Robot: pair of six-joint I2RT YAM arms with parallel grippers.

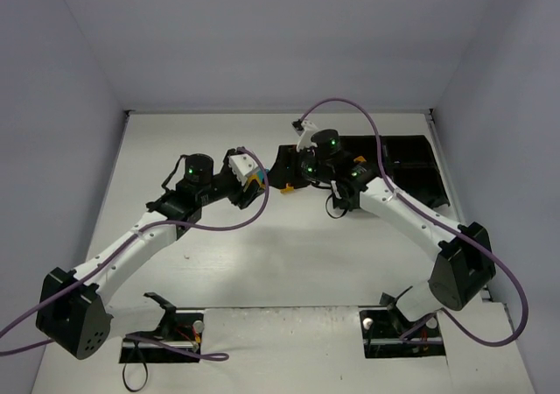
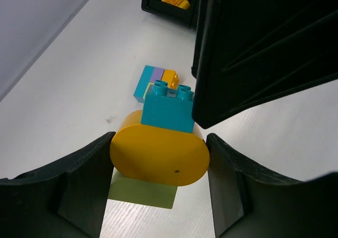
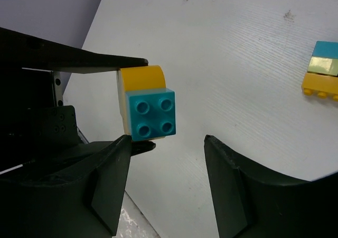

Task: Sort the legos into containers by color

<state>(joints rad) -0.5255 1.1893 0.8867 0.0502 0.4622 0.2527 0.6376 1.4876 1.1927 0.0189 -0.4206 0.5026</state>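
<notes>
My left gripper [image 1: 255, 182] clamped on orange brick [image 2: 158, 156]; cyan brick [image 3: 153, 113] stuck on it. My right gripper [image 3: 166, 143] apart: centre on cyan brick, close squarely, pull straight off.

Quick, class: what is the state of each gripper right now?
Left gripper: closed on the orange rounded brick, with a cyan brick attached.
Right gripper: open, holding nothing.

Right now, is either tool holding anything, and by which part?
The left tool grips the orange rounded brick by its two opposite sides; a cyan 2x2 brick is stuck on it. The right tool is open, holding nothing.
</notes>
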